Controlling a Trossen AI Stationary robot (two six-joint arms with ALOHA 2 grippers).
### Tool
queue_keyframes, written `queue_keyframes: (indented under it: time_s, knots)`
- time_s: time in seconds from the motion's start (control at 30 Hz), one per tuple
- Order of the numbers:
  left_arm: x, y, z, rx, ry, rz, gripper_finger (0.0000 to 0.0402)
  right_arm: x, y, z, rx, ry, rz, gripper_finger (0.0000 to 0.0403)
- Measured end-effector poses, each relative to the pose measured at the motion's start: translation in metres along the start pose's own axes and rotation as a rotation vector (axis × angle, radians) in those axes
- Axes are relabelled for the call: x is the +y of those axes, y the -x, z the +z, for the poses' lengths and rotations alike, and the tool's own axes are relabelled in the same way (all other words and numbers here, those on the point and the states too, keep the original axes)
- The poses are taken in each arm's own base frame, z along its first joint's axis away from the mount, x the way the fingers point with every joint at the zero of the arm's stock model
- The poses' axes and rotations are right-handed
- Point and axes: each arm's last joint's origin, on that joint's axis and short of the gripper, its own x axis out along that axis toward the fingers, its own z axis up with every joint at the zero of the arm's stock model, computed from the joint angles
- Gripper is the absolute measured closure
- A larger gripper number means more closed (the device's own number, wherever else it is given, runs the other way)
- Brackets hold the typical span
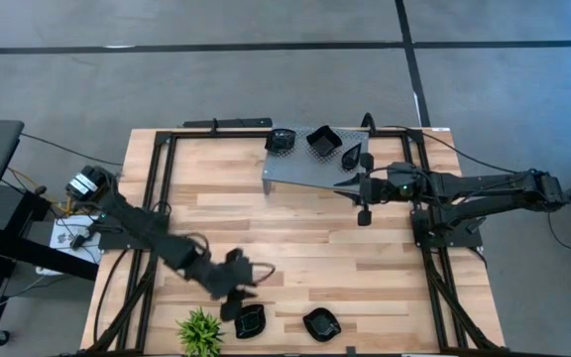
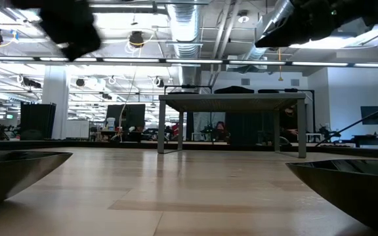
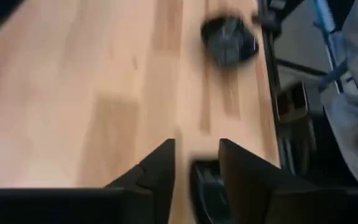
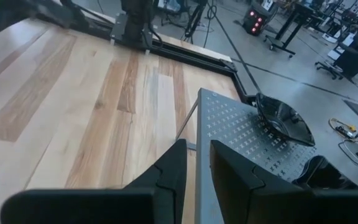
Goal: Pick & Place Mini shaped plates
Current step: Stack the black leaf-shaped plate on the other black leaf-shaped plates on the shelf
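My left gripper (image 1: 238,288) hangs low over the near edge of the wooden table (image 1: 295,233), just beside the green plant (image 1: 199,332). Its 2 fingers (image 3: 160,171) stand apart, and through the gap my wrist camera sees a black plate (image 3: 207,186) lying on the wood right under them; I cannot tell whether a finger touches it. From above, that plate (image 1: 251,321) sits between the plant and a 2nd black plate (image 1: 321,323), both near the table's front edge and apart from each other.

My right gripper (image 1: 365,188) waits at the front right corner of the grey perforated shelf (image 1: 300,171), which stands at the far side of the table. Its fingers (image 4: 169,171) are a little apart with nothing between them, poised over the shelf's edge. On the shelf top lie 3 more black plates: a round one (image 1: 281,140), a squarish one (image 1: 324,141) and a leaf-shaped one (image 1: 351,156), in a row along the back
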Motion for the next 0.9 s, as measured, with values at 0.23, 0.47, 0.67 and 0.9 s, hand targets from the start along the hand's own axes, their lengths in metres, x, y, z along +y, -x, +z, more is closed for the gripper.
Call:
queue_keyframes:
  time_s: [0.23,0.47,0.67,0.9]
  knots:
    - [-0.023,-0.02,-0.044,0.138,0.011,0.035,0.0244,0.0,0.0,0.001,-0.006,-0.048,-0.001,0.0337]
    - [-0.016,-0.049,-0.065,0.266,0.11,0.067,0.0243,0.0,0.0,0.0,0.001,-0.078,0.001,0.0337]
    - [-0.014,-0.059,-0.073,0.285,0.081,0.092,0.0258,0.0,0.0,0.0,0.002,-0.079,0.001,0.0337]
    - [-0.012,-0.053,-0.063,0.242,0.051,0.089,0.0388,0.0,0.0,0.0,0.002,-0.073,-0.001,0.0337]
